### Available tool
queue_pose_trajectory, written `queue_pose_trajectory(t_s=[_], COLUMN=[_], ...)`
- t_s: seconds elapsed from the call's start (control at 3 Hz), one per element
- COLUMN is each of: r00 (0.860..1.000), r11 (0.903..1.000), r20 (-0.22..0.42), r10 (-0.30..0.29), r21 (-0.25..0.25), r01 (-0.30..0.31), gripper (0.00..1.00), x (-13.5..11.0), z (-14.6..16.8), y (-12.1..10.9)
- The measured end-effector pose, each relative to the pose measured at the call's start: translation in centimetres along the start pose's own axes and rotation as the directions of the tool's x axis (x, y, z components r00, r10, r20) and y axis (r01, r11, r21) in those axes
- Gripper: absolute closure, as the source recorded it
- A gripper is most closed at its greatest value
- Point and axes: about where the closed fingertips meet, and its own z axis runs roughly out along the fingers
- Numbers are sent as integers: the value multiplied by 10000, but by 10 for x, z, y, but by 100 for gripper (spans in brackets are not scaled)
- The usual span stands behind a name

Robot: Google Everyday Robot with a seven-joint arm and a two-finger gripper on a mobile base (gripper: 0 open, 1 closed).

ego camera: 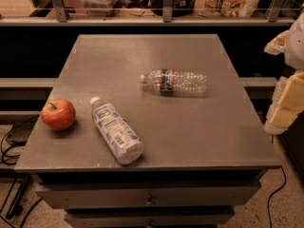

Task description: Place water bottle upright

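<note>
Labelled bottle nearest, water bottle flat beyond, pincer cut off right

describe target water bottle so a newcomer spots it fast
On the gray table, left of the gripper at the view's right edge, the water bottle lies on its side right of centre, cap pointing left. It's clear and ribbed with a narrow dark band; the nearer bottle wears a big white-and-blue label.
</note>
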Motion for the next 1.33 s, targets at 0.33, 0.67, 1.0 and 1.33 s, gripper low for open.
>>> queue_pose_trajectory(t_s=[0.33, 0.67, 1.0, 1.33], r00=[10000, 9934, 9782, 9461], r11=[10000, 9938, 9788, 9479], r20=[0, 287, 359, 589], r10=[0, -1110, -2047, -3185], r21=[0, -36, -10, 230], r01=[0, 1112, 2049, 3177], gripper=[0, 0, 0, 0], x=[0, -44, -81, -134], z=[0, 8, 16, 23], y=[0, -7, -13, -22])
